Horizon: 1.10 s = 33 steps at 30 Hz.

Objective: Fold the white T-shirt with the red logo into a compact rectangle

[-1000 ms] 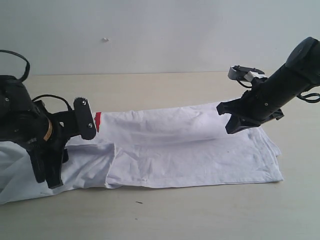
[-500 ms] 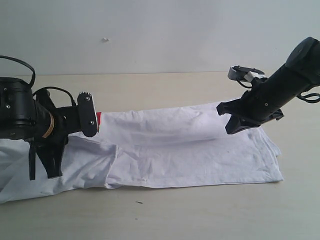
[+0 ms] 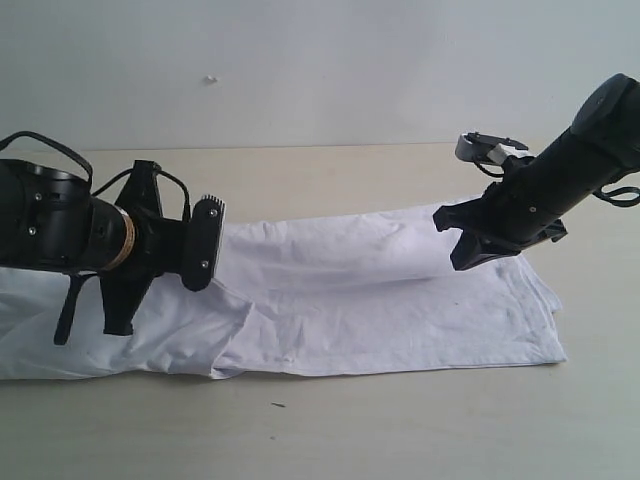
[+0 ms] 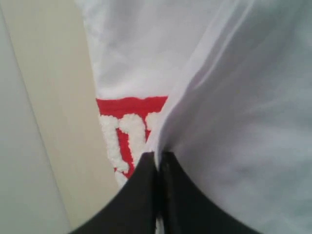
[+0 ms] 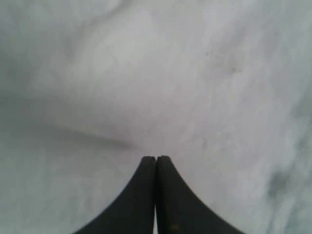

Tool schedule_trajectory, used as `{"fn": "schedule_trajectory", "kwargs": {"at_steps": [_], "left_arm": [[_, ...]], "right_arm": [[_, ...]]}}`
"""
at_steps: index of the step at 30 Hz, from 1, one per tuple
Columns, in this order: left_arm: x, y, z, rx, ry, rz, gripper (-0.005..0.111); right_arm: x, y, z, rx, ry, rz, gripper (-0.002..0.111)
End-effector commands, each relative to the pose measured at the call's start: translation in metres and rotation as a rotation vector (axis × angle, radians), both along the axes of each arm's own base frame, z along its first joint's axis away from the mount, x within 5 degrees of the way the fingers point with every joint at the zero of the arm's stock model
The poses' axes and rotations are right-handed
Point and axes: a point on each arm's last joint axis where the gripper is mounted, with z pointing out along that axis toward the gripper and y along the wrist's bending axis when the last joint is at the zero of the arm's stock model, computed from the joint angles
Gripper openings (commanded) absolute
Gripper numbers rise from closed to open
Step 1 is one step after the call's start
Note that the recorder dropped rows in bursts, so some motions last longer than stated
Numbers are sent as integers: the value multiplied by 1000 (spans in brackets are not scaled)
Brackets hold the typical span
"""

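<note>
The left gripper has its two black fingers pressed together, and a raised fold of the white T-shirt runs straight down into the seam between them, so it is nipped on the cloth. Just beyond its tips, in the left wrist view, a piece of the red logo shows from under the white fold: a red border with fuzzy white letters inside it, lying close to the garment's edge, with bare table beside it. The right gripper also has its fingers together, tips held a little above the shirt, which lies flat beneath them; whether any cloth sits between those tips cannot be told from its own camera, which shows only white fabric with a soft crease leading in. In the exterior view the shirt lies flat on the beige table as a long, narrow band, its long axis running from the left side across to the right. The left gripper is over its left part, where the cloth puckers up to it, and the right gripper is near its right end. The right end finishes in a squarish edge with stacked layers, while the left end passes behind the left arm toward the frame's edge.
</note>
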Motion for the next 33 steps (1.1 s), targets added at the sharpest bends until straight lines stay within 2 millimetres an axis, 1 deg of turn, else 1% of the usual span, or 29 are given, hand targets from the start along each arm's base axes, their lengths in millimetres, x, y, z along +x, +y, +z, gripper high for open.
{"fn": "schedule_trajectory", "kwargs": {"at_steps": [1,4,6,8,11,14,17,21,23,24,25,27,30,32,33], "left_arm": [[7,-1,-3,6,-11,32,6],[17,5,0,29,-51,162,16],[23,10,0,53,-75,243,21],[26,14,-2,72,-79,287,21],[26,13,-7,38,-64,305,21],[26,9,-9,11,-55,286,22],[30,11,-4,-4,-111,328,27],[37,19,11,-113,-233,557,36],[34,20,19,-162,-230,602,32],[32,19,22,-206,-211,620,26],[31,18,28,-246,-200,631,21],[25,15,38,-342,-156,659,1],[15,10,52,-467,-57,695,0],[7,6,54,-521,42,715,0],[2,4,51,-523,110,716,0]], "right_arm": [[0,1,6,-2,-16,14,0],[0,1,6,-2,-16,14,0],[0,1,6,-2,-16,14,0],[0,1,6,-1,-14,15,0],[0,1,6,0,-13,16,0],[0,1,6,1,-13,14,0],[0,1,6,0,-16,13,0],[0,1,6,0,-16,13,0],[0,1,6,0,-16,13,0],[0,1,6,0,-16,13,0],[0,1,6,0,-16,13,0],[0,1,6,0,-16,13,0],[1,1,6,-1,-17,12,0],[1,0,6,-4,-22,9,0],[1,0,6,-4,-22,9,0]]}}
